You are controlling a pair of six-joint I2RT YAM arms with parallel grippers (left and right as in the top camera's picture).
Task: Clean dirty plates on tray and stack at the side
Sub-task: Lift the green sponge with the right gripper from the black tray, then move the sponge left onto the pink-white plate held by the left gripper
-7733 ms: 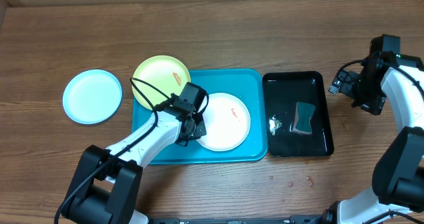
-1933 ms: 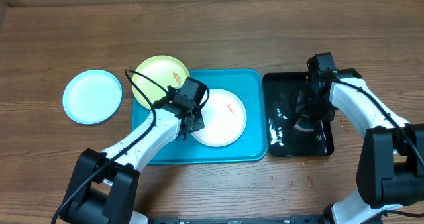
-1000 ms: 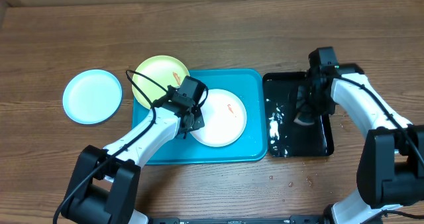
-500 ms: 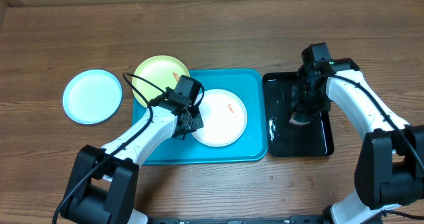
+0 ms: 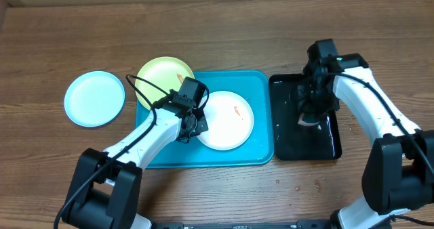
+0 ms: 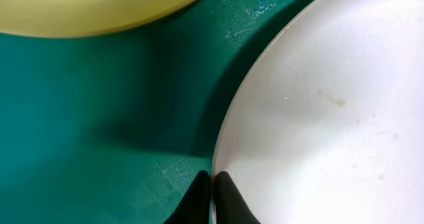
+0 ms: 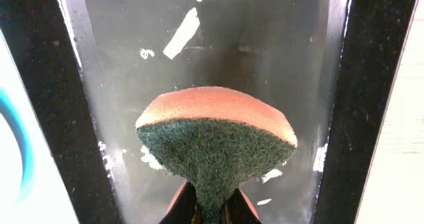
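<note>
The white plate (image 5: 229,120) lies on the blue tray (image 5: 258,151) with a small orange smear. My left gripper (image 5: 194,124) is shut on its left rim; in the left wrist view the fingertips (image 6: 212,179) pinch the edge of the white plate (image 6: 318,118). The yellow-green plate (image 5: 163,76) overlaps the tray's upper left corner and also bears an orange smear. The light cyan plate (image 5: 95,98) rests on the table to the left. My right gripper (image 5: 310,115) is shut on a green and orange sponge (image 7: 218,131) over the black tray (image 5: 285,144).
The glossy black tray (image 7: 218,38) holds water and white foam flecks. A few droplets spot the wood near the front right (image 5: 305,183). The yellow-green plate (image 6: 86,8) sits close to the white plate's rim over the blue tray (image 6: 99,118).
My left gripper's jaws have closed onto the white plate's rim. The right arm has shifted the held sponge a little left and toward the back within the black tray.
</note>
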